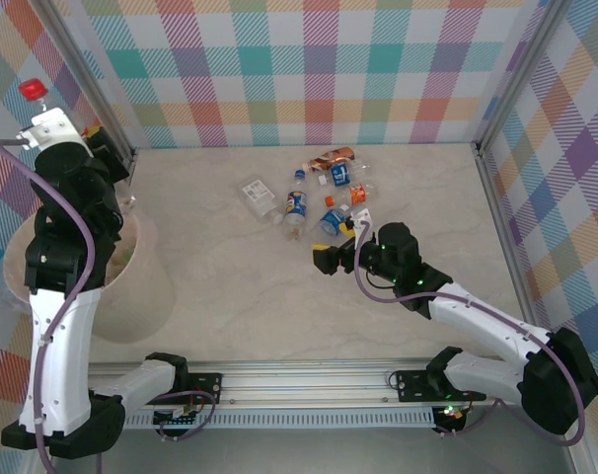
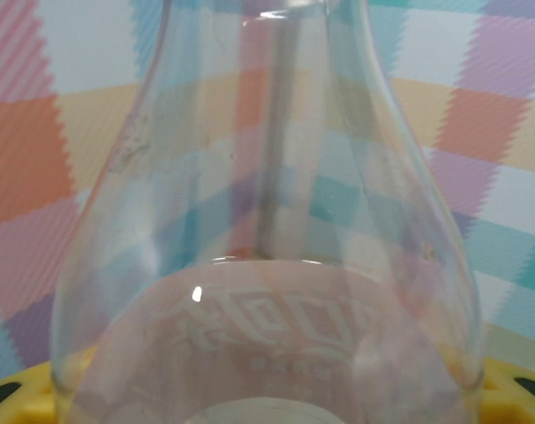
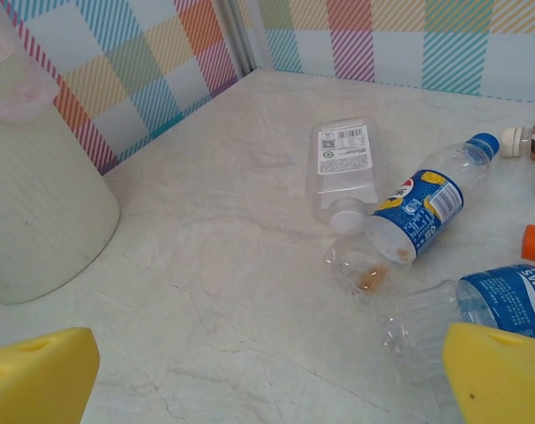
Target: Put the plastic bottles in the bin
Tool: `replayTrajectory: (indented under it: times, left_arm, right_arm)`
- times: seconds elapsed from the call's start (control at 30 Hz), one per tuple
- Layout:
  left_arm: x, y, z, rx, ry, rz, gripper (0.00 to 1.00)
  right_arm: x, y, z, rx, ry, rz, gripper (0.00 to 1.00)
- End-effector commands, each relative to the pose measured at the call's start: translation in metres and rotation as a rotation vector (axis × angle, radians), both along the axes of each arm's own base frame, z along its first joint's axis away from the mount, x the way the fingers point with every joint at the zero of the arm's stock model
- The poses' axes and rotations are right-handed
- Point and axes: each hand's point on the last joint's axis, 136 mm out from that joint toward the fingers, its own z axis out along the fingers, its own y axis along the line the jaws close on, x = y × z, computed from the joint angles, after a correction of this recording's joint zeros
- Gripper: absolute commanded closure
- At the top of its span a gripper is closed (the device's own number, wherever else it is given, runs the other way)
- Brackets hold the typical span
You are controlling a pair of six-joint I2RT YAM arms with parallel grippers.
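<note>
- Top view: the left gripper (image 1: 39,111) is raised high at the left edge of the table (image 1: 230,306). It is clamped on a clear bottle (image 1: 33,91) with a red cap. The bin (image 1: 146,291) stands below it at that edge. The right gripper (image 1: 329,259) hovers near the table's middle, jaws apart, just beside the plastic bottles (image 1: 314,197) strewn toward the back edge.
- Left wrist: the clear bottle (image 2: 267,221) stands upright between the yellow pads (image 2: 16,396).
- Right wrist: the yellow fingers (image 3: 38,375) are spread wide with nothing between them. One blue-labelled bottle (image 3: 501,305) lies just beside the right finger. A flat bottle (image 3: 342,168) lies farther off, and the bin (image 3: 38,212) is at the left.
</note>
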Motion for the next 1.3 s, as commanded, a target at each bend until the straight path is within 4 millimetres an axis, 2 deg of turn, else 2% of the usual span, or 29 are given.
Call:
replayTrajectory:
  times: [0.0, 0.23, 0.4, 0.5, 0.67, 0.77, 0.9, 1.0, 1.1, 1.27]
  left_arm:
    - [-0.018, 0.04, -0.016, 0.048, 0.077, 0.226, 0.49]
    - [-0.039, 0.089, -0.053, 0.037, 0.164, 0.417, 0.49]
    - [-0.073, 0.122, -0.088, -0.007, 0.208, 0.561, 0.49]
    - [-0.085, 0.136, -0.109, -0.014, 0.211, 0.63, 0.49]
    - [-0.096, 0.155, -0.131, 0.012, 0.221, 0.712, 0.49]
    - [-0.096, 0.161, -0.142, 0.014, 0.226, 0.731, 0.46]
    - [-0.115, 0.172, -0.152, -0.01, 0.223, 0.862, 0.26]
    - [-0.122, 0.172, -0.153, -0.046, 0.212, 0.883, 0.15]
    - [-0.125, 0.168, -0.152, -0.091, 0.206, 0.882, 0.09]
    - [-0.126, 0.158, -0.147, -0.168, 0.18, 0.827, 0.04]
  right_arm:
    - [0.003, 0.004, 0.016, 0.022, -0.032, -0.001, 0.0]
    - [0.002, 0.003, 0.015, 0.0, -0.029, 0.005, 0.0]
    - [0.0, 0.002, 0.014, -0.002, -0.026, 0.006, 0.0]
    - [-0.002, 0.004, 0.015, 0.003, -0.021, 0.02, 0.0]
    - [-0.003, 0.002, 0.017, -0.001, -0.021, 0.021, 0.0]
    - [-0.004, 0.0, 0.017, -0.001, -0.025, 0.013, 0.0]
    - [-0.005, -0.002, 0.015, -0.006, -0.02, 0.007, 0.0]
    - [-0.004, -0.003, 0.015, -0.008, -0.02, 0.002, 0.0]
    - [-0.005, -0.004, 0.014, -0.014, -0.023, 0.0, 0.0]
    - [-0.004, -0.004, 0.013, -0.016, -0.022, -0.004, 0.0]
